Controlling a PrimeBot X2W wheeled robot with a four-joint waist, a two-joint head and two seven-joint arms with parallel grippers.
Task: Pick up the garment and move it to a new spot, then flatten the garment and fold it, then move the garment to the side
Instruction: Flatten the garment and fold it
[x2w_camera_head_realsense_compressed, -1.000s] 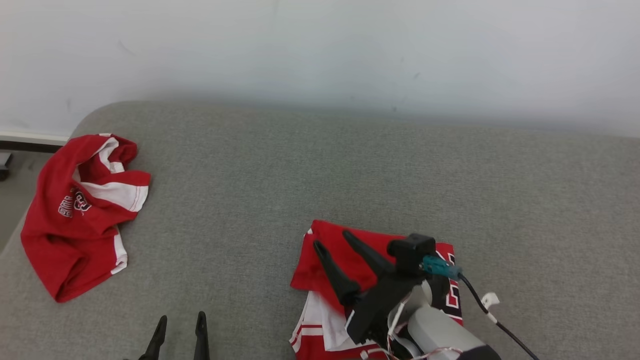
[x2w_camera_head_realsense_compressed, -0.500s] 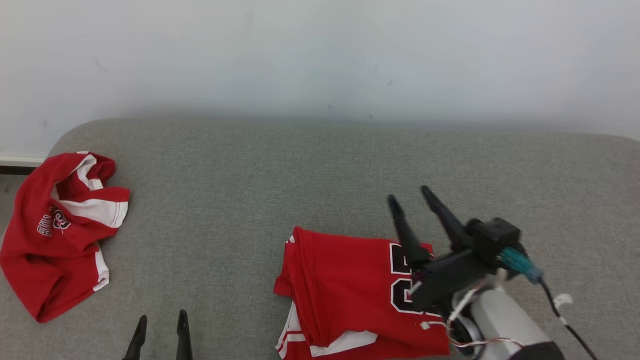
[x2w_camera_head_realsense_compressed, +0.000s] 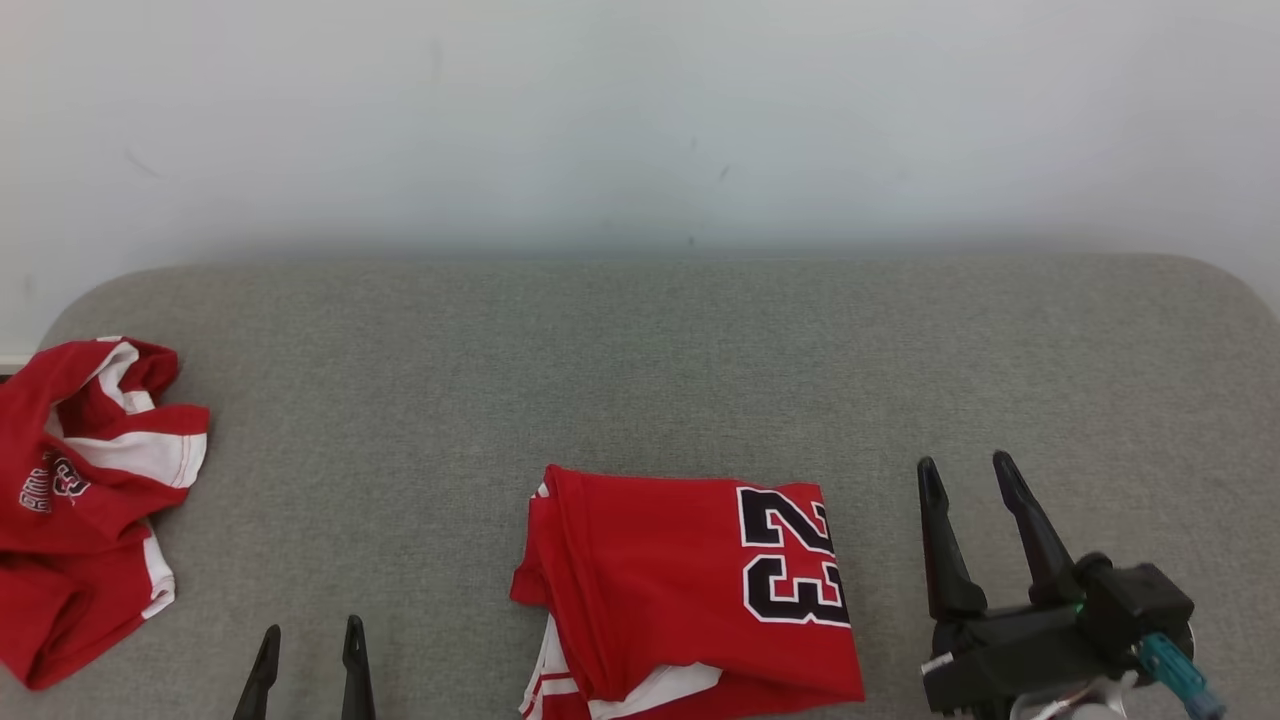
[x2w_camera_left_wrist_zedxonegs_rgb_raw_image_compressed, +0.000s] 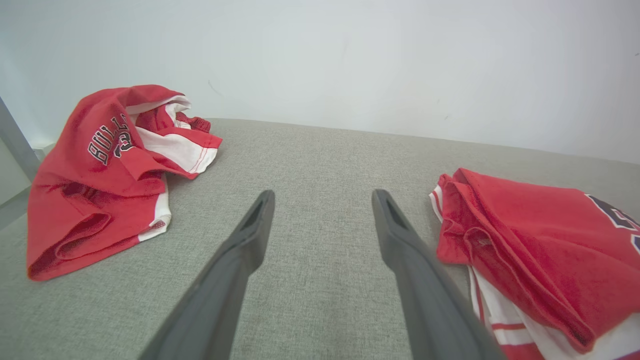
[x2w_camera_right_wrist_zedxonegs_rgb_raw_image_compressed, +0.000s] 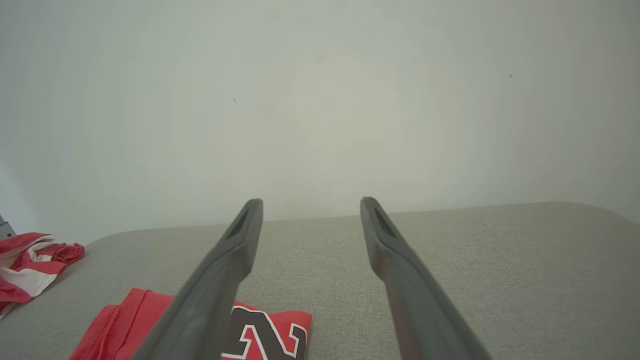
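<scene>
Garment (x2w_camera_head_realsense_compressed: 660, 590): red, folded into a rough rectangle, laid flat on the grey cushion (x2w_camera_head_realsense_compressed: 640, 360) at the near middle. A black "23" edged in white is seen on its right part, and white layers with red stripes stick out under its near left corner.

It is placed between the two grippers and touched by neither. The right gripper (x2w_camera_head_realsense_compressed: 963, 465) is set just beside its right edge, with a strip of bare cushion between. The left gripper (x2w_camera_head_realsense_compressed: 312, 628) is found well to its left, near the bottom edge. In the left wrist view the garment's (x2w_camera_left_wrist_zedxonegs_rgb_raw_image_compressed: 540, 235) folded edge is seen just right of the right finger, outside the jaws. In the right wrist view the garment (x2w_camera_right_wrist_zedxonegs_rgb_raw_image_compressed: 125, 325) is seen low left, partly hidden behind the left finger.

Against half a second ago: the right gripper was over the garment, its fingers across the number; now it is withdrawn to the right and the whole "23" is uncovered. The head view itself is shifted, but the garment's spacing from the crumpled shirt (x2w_camera_head_realsense_compressed: 80, 500) is unchanged.

Jaws: the right gripper's (x2w_camera_right_wrist_zedxonegs_rgb_raw_image_compressed: 311, 202) are parted wide, with nothing held and wall (x2w_camera_head_realsense_compressed: 640, 120) and cushion seen between. The left gripper's (x2w_camera_left_wrist_zedxonegs_rgb_raw_image_compressed: 323, 195) are likewise spread over bare cushion, nothing gripped.
</scene>
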